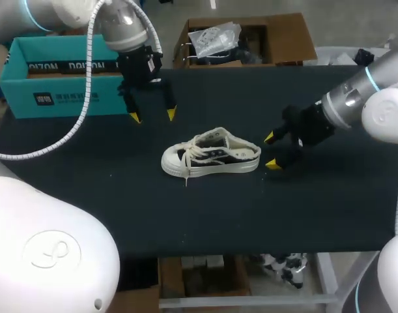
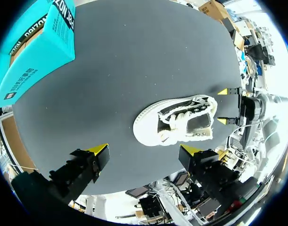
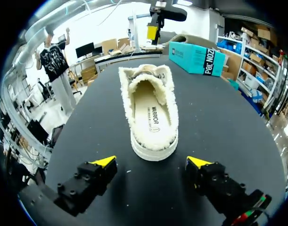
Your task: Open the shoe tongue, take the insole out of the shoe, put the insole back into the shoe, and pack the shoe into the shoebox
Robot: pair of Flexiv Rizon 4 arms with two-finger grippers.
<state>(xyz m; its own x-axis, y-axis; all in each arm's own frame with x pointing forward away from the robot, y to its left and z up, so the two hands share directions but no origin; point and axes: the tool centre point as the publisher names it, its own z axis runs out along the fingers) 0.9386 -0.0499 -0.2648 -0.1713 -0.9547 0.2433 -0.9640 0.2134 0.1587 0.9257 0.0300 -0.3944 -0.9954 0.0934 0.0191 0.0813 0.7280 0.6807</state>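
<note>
On the table (image 1: 316, 208), the shoe (image 1: 212, 156) is set upright at the middle, insole (image 3: 151, 117) inside.
The right fingers (image 1: 269, 137) are held spread just behind its heel; farther off, the left fingers (image 1: 135, 117) are spread near the shoebox (image 1: 55, 81).

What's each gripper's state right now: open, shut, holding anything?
Left gripper: open, holding nothing, over the table beside the shoe.
Right gripper: open, holding nothing, just off the shoe's heel.

Bright, even overhead light, faint soft shadows on the dark table (image 1: 185, 215)
</note>
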